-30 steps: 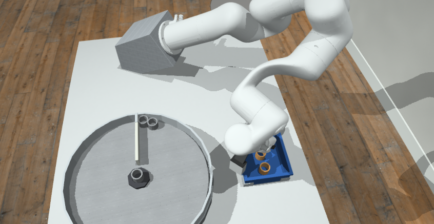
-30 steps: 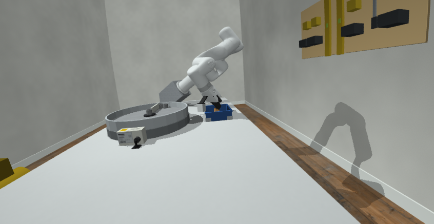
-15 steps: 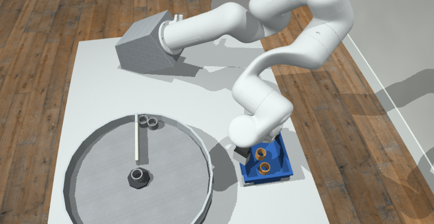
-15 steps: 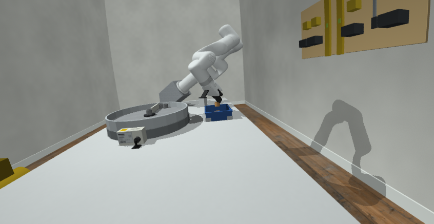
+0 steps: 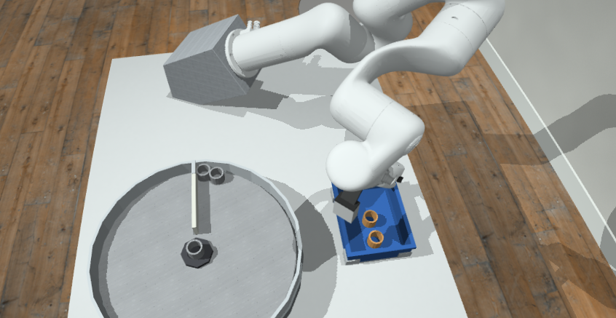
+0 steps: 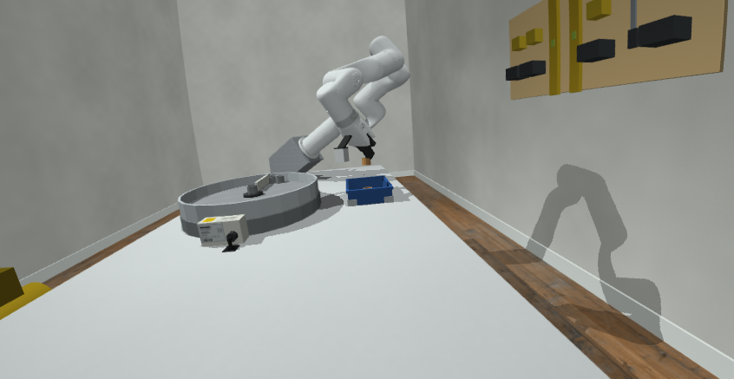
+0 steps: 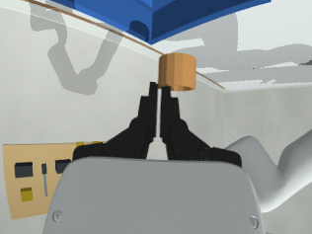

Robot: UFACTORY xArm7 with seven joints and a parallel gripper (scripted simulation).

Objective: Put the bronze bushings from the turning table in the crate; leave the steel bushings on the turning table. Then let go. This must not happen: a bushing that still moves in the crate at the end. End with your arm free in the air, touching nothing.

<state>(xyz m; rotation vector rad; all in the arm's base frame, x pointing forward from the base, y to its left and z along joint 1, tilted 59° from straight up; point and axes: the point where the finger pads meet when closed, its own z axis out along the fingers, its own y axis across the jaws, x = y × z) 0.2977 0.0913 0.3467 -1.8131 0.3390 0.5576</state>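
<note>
My gripper is shut, and its fingertips pinch the wall of a bronze bushing. It holds the bushing in the air above the back end of the blue crate. In the top view the arm hides the gripper. Two bronze bushings lie in the crate. Two steel bushings stand together at the far rim of the turning table, beside its white bar. A grey ring sits on the black hub.
The arm's grey base block stands at the back of the white table. A small white control box sits in front of the turning table. A wall runs along the right side, past a strip of wooden floor.
</note>
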